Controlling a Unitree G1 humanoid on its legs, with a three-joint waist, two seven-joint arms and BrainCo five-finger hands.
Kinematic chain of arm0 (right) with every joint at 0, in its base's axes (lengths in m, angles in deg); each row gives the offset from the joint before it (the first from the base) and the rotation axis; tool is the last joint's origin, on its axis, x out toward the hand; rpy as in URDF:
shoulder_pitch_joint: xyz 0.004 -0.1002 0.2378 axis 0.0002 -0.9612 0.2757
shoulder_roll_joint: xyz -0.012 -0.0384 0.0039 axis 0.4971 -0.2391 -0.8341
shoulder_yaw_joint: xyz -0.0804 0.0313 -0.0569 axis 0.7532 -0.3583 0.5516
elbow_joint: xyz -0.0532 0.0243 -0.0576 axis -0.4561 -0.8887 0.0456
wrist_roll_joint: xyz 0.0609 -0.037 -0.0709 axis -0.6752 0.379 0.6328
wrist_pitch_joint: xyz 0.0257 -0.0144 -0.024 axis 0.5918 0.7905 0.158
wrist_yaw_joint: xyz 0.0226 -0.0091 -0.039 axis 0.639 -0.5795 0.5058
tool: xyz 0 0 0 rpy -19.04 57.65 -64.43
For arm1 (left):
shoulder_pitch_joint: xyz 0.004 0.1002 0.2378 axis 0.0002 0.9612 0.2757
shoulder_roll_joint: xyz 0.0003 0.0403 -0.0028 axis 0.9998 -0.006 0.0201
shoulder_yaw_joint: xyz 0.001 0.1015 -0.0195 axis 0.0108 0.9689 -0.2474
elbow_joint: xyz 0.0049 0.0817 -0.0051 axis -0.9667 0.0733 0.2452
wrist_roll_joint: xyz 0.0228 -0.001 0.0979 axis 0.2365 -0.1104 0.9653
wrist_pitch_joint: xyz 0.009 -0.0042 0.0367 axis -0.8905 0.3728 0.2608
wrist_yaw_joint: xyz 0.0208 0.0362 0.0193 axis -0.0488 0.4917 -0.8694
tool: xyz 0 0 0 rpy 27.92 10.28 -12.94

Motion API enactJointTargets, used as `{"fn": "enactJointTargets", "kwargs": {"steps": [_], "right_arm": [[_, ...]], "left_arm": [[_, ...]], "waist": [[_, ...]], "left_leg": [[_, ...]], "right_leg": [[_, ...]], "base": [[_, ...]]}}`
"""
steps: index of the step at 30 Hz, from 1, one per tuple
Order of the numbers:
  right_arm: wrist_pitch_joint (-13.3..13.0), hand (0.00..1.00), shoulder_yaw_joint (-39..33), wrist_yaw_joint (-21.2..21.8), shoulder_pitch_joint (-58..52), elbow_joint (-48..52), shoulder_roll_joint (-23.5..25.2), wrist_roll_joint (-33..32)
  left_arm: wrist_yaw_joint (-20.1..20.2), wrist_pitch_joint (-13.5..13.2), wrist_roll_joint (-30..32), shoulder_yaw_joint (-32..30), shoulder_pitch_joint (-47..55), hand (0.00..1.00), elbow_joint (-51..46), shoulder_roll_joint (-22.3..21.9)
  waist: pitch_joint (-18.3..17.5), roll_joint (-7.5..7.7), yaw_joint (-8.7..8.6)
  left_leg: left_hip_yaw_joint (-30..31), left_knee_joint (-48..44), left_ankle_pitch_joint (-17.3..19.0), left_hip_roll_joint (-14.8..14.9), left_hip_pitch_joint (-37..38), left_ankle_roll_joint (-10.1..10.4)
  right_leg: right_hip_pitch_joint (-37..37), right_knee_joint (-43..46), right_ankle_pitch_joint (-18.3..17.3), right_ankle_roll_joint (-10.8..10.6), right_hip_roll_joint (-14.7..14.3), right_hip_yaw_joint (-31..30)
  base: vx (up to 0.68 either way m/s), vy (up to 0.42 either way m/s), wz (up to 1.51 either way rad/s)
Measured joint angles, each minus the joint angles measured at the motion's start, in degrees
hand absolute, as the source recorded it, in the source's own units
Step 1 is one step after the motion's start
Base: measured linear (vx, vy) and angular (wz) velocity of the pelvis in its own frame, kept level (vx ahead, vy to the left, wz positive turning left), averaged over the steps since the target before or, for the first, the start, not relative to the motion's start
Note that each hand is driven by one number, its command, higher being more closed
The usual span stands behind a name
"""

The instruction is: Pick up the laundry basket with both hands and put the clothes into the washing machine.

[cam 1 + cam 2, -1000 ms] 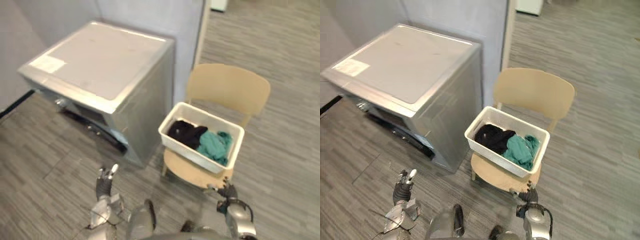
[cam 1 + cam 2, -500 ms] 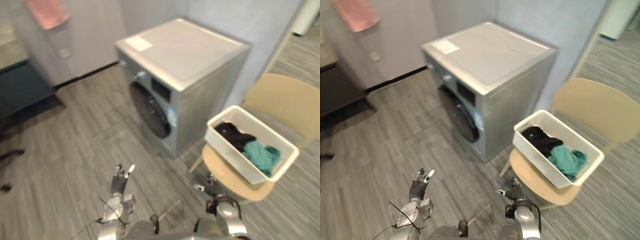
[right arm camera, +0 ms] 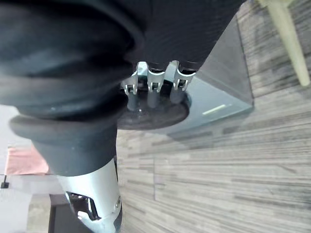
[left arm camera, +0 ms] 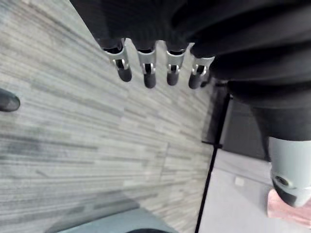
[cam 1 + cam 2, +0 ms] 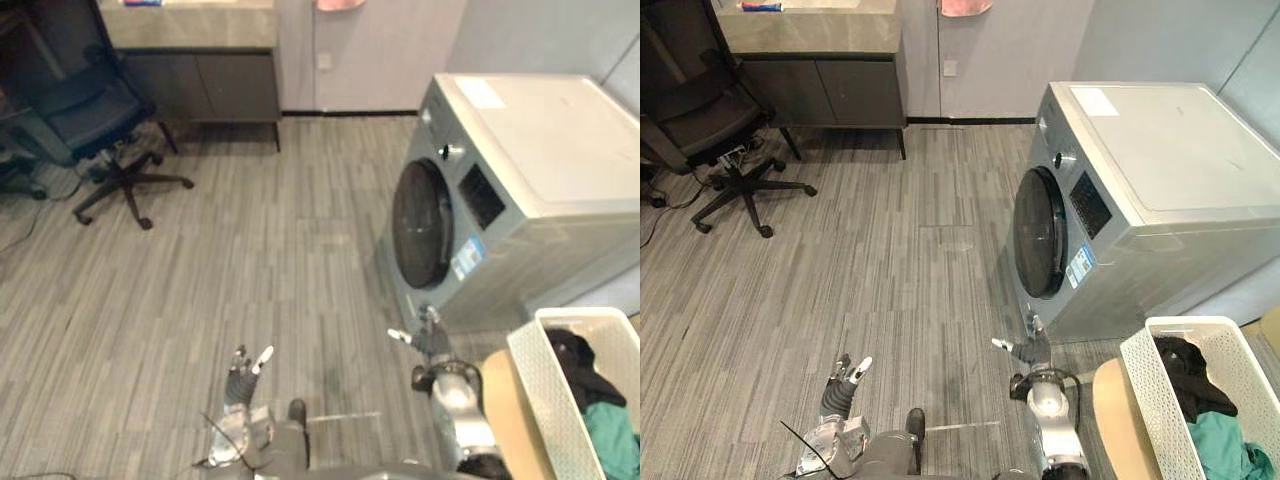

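Left wrist view showed the left hand (image 4: 147, 73) with its fingers straight and a little apart, holding nothing, over the grey striped floor (image 4: 73, 121). The right hand (image 5: 1032, 347) was low as well, just in front of the washing machine (image 5: 1150, 170). Its fingers were loose, its thumb stuck out to the side, and it held nothing.

Both hands were well apart from the laundry basket (image 5: 1143, 398). The white basket sat on the seat of a tan chair (image 5: 1110, 415), just beside the grey side of the washing machine. Inside the basket lay black clothes (image 5: 1185, 372) at the end nearer the machine and teal clothes (image 5: 1222, 447) at the other end.

The washing machine stood on the floor, and the round dark door (image 5: 1040, 232) on its front looked shut. Far across the floor, a dark office chair (image 5: 700, 110) stood next to a dark cabinet (image 5: 820, 70) against the back wall (image 5: 1020, 40). A pink cloth (image 5: 965, 6) showed high up by that wall.
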State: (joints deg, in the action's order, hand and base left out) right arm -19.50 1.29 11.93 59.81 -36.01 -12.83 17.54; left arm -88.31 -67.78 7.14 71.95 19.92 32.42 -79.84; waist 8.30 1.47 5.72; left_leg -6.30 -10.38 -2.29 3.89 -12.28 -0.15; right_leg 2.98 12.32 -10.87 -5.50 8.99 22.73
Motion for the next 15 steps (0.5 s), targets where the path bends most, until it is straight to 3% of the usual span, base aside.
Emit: {"fn": "enactJointTargets", "kwargs": {"steps": [6,8,9,10,11,12,13,14,15], "right_arm": [[0.6,0.00,-7.6,-3.3,1.5,-1.4,-0.1,-0.1],[0.8,0.00,-11.0,-4.8,2.0,-2.7,-0.2,-0.1],[1.2,0.00,-13.6,-5.8,2.2,-3.0,0.1,-0.1],[1.5,0.00,-15.1,-6.3,2.2,-3.1,0.2,-0.1],[1.8,0.00,-16.1,-7.1,2.4,-3.3,-0.8,0.0],[1.8,0.00,-16.2,-7.4,2.4,-3.3,-0.9,0.0],[1.8,0.00,-16.2,-8.2,2.5,-3.9,-0.7,0.0],[1.8,0.00,-16.0,-8.5,2.9,-5.0,-0.2,0.0],[1.8,0.00,-15.6,-8.6,3.1,-5.0,0.1,0.0]], "left_arm": [[0.0,-0.1,0.0,0.5,-0.7,0.00,-1.6,0.1],[0.0,0.0,-0.1,0.5,-0.9,0.00,-1.6,0.3],[0.1,0.1,-0.1,0.7,-1.0,0.00,-1.7,0.7],[0.1,0.1,0.0,1.0,-1.0,0.00,-1.7,0.8],[0.0,0.2,0.0,1.7,-1.0,0.00,-1.6,0.9],[0.0,0.2,0.0,1.9,-0.9,0.00,-1.6,1.1],[0.0,0.2,0.0,2.0,-0.8,0.00,-1.8,1.7],[0.0,0.2,0.1,2.1,-0.8,0.00,-2.3,2.4],[0.0,0.2,0.1,2.0,-0.7,0.00,-2.8,3.1]], "waist": [[0.0,-0.09,-0.12],[0.0,0.03,-0.30],[0.6,1.03,-0.52],[0.8,1.41,-0.75],[0.9,0.62,-1.41],[0.8,0.81,-1.62],[0.4,0.37,-1.92],[0.4,0.74,-1.88],[0.5,0.94,-1.80]], "left_leg": [[0.8,-0.2,0.4,-2.8,0.2,-0.6],[0.8,-0.9,1.8,-4.1,0.0,-1.5],[-0.6,-3.4,3.8,-5.5,0.3,-2.6],[-2.0,-6.1,6.6,-6.1,0.8,-3.6],[-2.6,-7.4,8.8,-6.5,2.3,-4.1],[-2.3,-7.6,9.4,-7.2,3.2,-4.8],[-2.4,-7.0,10.2,-7.8,4.9,-5.5],[-2.7,-5.7,10.5,-7.8,6.5,-5.5],[-3.0,-4.8,10.6,-7.8,7.2,-5.6]], "right_leg": [[3.7,-4.6,2.4,-1.7,1.6,2.7],[3.8,-3.2,0.9,-2.1,3.3,3.8],[3.7,-0.1,-1.3,-1.9,5.6,4.4],[4.1,2.8,-3.2,-1.0,7.6,4.7],[3.2,11.8,-5.4,5.3,9.7,4.3],[0.8,18.2,-4.7,9.3,11.8,3.7],[-3.9,28.2,-1.8,13.1,14.5,2.0],[-7.6,33.3,-2.1,10.4,14.9,0.3],[-9.4,34.4,-2.9,9.3,14.6,0.3]], "base": [[0.04,0.079,0.19],[-0.01,0.118,0.30],[0.06,0.163,0.32],[0.14,0.174,0.34],[0.12,0.105,0.24],[0.17,0.159,0.21],[0.18,0.203,0.03],[0.21,0.195,-0.09],[0.22,0.160,-0.34]]}}
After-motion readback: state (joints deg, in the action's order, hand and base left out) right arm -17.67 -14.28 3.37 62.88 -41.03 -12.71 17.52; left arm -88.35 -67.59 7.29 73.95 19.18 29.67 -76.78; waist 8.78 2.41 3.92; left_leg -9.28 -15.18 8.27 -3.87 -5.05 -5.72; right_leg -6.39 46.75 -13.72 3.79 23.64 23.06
